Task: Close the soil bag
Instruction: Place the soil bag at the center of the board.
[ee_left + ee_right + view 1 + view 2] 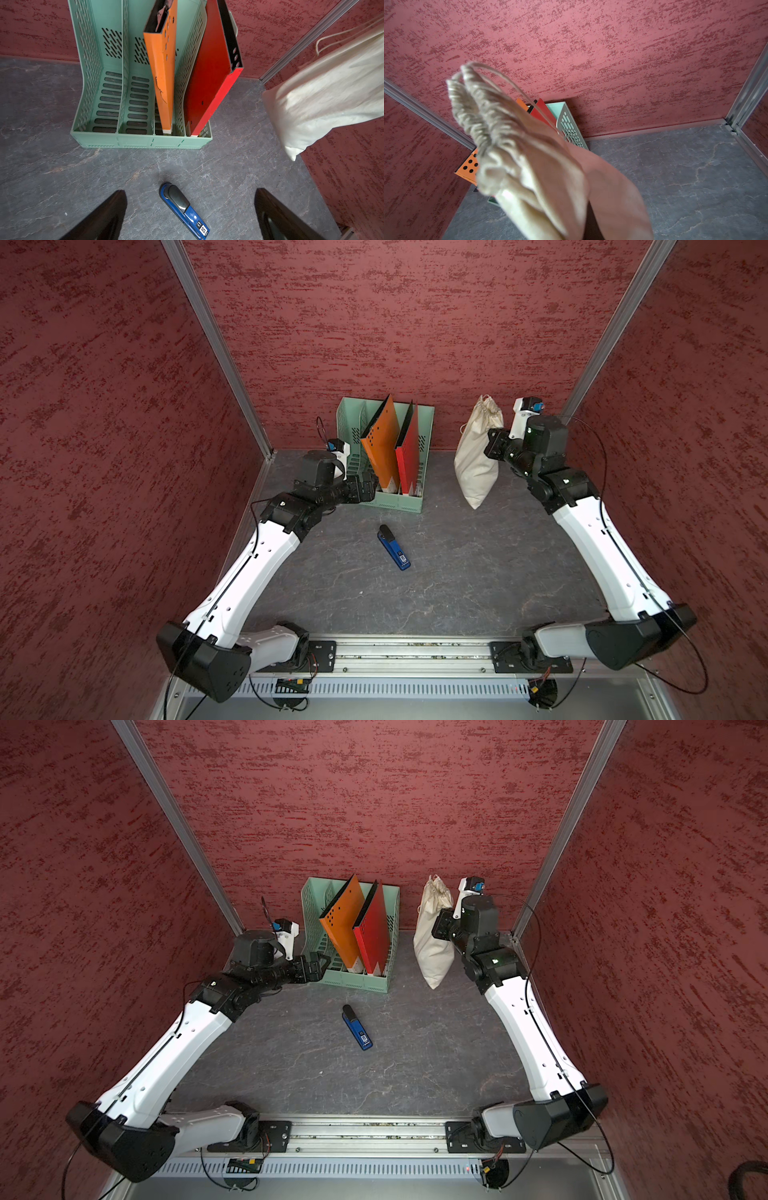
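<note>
The mint-green slotted plastic file rack (399, 502) stands against the back wall (415, 323) on the grey marbled tabletop (457, 572); the orange perforated folder (382, 443) and red folder (409, 456) lean in its two rightmost compartments; the blue-and-black stapler (394, 547) lies before it; the cream cloth drawstring sack (476, 460) is to its right.

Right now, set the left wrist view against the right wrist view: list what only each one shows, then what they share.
Only the left wrist view: the blue stapler lying on the table, the left gripper with its jaws wide open, and the lower body and bottom corner of the soil bag. Only the right wrist view: the bag's ruffled neck, bunched together and seen close up. Both: the soil bag, the green file rack, the orange folder and red folder standing in it, and the dark table.
</note>
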Controlling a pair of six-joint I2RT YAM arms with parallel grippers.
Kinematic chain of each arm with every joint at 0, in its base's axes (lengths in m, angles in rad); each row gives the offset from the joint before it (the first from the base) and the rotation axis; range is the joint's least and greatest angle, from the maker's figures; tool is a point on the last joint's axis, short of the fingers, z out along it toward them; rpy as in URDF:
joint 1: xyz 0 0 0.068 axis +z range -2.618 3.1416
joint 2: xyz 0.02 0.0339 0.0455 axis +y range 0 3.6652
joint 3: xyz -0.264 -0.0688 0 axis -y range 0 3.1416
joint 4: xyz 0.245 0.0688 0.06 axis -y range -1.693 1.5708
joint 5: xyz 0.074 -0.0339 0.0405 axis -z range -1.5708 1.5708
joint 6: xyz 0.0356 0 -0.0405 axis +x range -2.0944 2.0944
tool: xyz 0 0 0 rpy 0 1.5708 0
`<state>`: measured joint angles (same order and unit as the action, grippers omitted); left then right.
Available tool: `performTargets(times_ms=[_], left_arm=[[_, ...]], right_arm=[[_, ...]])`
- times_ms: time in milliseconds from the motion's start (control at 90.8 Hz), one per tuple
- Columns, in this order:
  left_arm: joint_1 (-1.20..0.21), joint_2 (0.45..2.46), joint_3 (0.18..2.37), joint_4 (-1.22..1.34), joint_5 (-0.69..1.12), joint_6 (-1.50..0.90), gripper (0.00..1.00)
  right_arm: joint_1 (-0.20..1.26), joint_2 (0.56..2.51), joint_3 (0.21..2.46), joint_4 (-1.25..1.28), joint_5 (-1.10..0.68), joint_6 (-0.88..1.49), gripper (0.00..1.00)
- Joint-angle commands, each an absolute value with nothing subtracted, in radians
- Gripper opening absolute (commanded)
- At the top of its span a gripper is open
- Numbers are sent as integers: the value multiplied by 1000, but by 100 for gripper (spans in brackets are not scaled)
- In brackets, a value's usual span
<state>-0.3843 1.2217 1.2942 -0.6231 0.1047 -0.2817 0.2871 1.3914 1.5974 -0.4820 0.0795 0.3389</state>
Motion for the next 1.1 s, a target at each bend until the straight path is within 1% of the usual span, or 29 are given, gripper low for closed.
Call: performTargets(times_ms=[0, 242, 397, 507, 749, 1091], left_arm=[[-370, 1185, 1264, -569, 118, -234, 100], [-367, 1129, 1177, -489, 120, -219, 100], [-365, 1095, 1130, -465, 103, -222, 100], [-365, 1085, 1101, -453, 96, -223, 100], [-363, 1094, 1082, -419, 98, -217, 100], [-343, 1072, 1041, -419, 93, -180, 100]], right_arm=[[290, 1391, 1647, -377, 127, 300, 0], [288, 1444, 1637, -353, 150, 263, 0], [284, 1451, 1588, -278, 161, 253, 0], [274, 1490, 1569, -252, 182, 259, 0], [243, 1507, 1510, -186, 192, 257, 0], [224, 1553, 1487, -162, 201, 259, 0]])
